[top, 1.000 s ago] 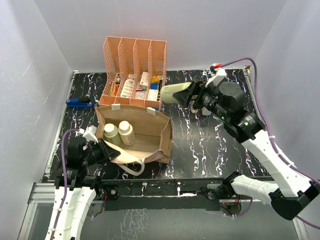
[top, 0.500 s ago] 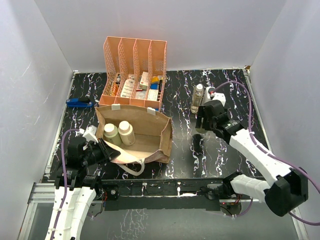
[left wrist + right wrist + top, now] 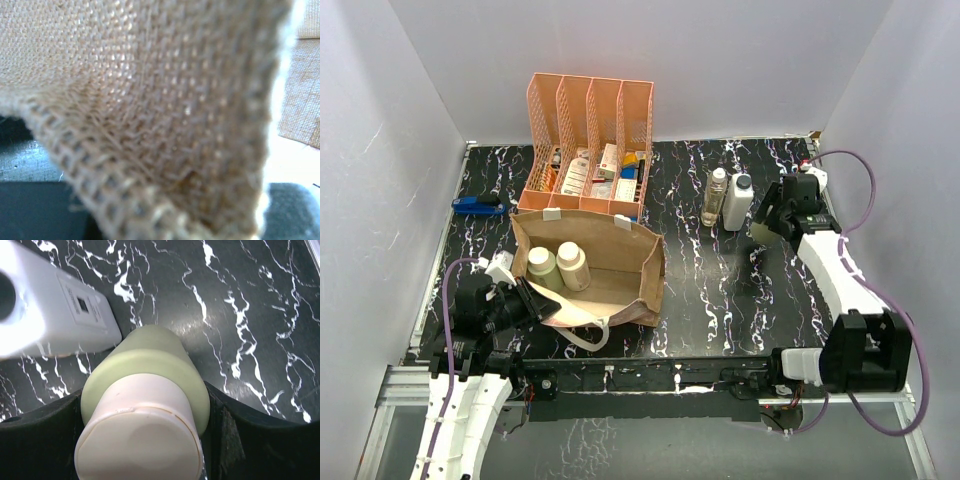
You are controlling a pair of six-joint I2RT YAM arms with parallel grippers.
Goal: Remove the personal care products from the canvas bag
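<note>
Top view, bag: you have the canvas bag [image 3: 653, 280] open toward the desk's [image 3: 705, 290] near left corner, with the first bagged bottle [image 3: 541, 266] and the second bagged bottle [image 3: 572, 266] upright inside.
Top view, taken out: the clear bottle [image 3: 716, 197] and the white bottle [image 3: 737, 202] stand side by side toward the far right corner.
Top view, left pincer [image 3: 528, 300]: at the bag's near left rim.
Top view, right pincer [image 3: 767, 226]: low, just right of the white bottle.
Left wrist view: blurred tan weave fills it, so you cannot tell whether the left pincer is closed.
Right wrist view: your right pincer grips the olive-green bottle [image 3: 150, 375], just above the desk, just beside the white bottle.
</note>
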